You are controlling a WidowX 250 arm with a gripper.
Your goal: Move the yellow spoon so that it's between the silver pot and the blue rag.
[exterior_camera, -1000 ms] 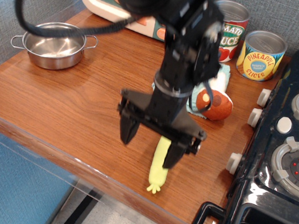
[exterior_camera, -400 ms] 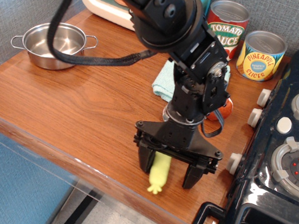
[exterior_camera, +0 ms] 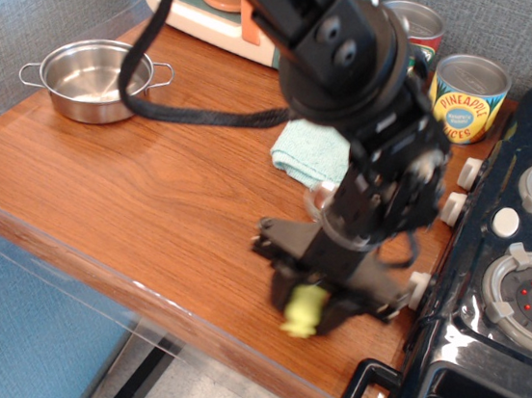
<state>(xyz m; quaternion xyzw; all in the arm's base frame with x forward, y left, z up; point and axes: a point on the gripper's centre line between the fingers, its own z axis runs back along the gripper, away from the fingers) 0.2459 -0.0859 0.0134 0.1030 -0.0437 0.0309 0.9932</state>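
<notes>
My gripper is low over the table's front edge, blurred by motion, with its jaws closed around the pale yellow handle of the yellow spoon. The handle's nubbed end sticks out below the fingers. A shiny bit just behind the wrist looks like the spoon's bowl. The blue rag lies behind the gripper, partly covered by the arm. The silver pot stands empty at the far left of the table.
A pineapple can and a tomato can stand at the back right. A black toy stove borders the right side, close to the gripper. A white toy appliance stands at the back. The table's front edge is near.
The gripper came down over the spoon's handle and closed on it. It and the handle's end have shifted a little to the right. The arm now uncovers more of the rag.
</notes>
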